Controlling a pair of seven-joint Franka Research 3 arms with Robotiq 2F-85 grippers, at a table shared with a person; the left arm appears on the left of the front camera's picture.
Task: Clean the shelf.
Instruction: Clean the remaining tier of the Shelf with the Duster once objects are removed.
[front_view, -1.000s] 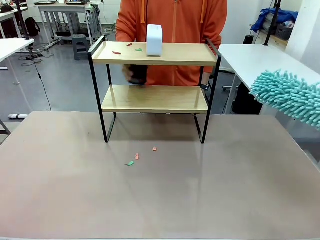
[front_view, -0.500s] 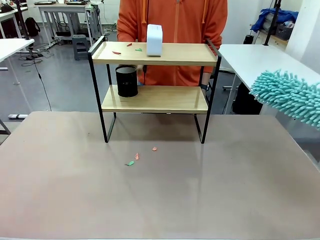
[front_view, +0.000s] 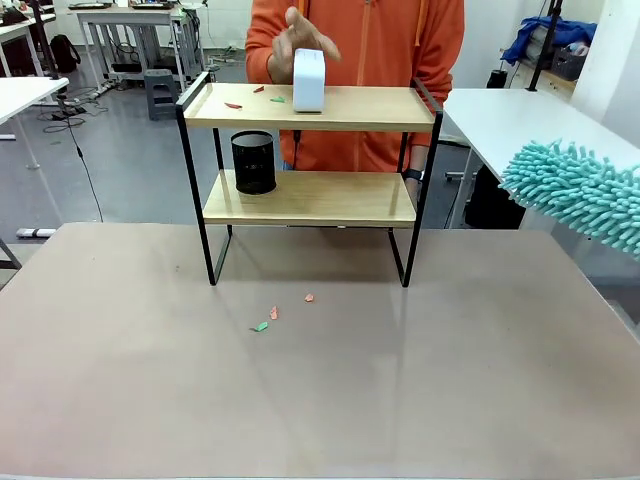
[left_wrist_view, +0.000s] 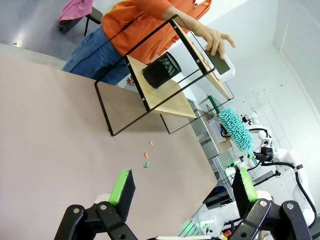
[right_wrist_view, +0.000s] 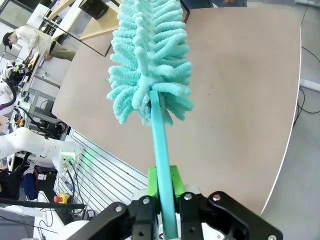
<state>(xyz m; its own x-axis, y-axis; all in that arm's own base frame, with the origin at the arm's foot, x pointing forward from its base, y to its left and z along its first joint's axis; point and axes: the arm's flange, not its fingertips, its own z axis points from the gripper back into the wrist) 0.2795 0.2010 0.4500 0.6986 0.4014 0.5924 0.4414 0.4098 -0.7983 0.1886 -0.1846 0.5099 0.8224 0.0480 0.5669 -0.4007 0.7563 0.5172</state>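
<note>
You have the two-tier rack of light wooden boards in a thin black frame (front_view: 370, 107) standing at the far middle of the brown table (front_view: 320, 400), its boards running side to side across your view. The right gripper (right_wrist_view: 164, 186) is pressed together on the teal plastic handle of the fluffy teal microfibre duster (front_view: 575, 190), whose head hangs off the table's right edge, well apart from the rack. So the rack lies to the left of the duster head and farther across the table. The head sits at about the height between the two boards.

The duster's long axis slants across the front view, not along the boards. My judgement is that you need to swing it leftward and line it up with the top board before any sweep.

The small red and green paper scraps (front_view: 233, 105) lie at the top board's left end, the far end from the duster. A white rectangular box (front_view: 308, 80) stands between them and the tool, with the person's hand (front_view: 300, 40), fingers spread, just above it; contact I cannot tell.

Your left gripper (left_wrist_view: 183, 190) is spread wide and empty over the near table.
</note>
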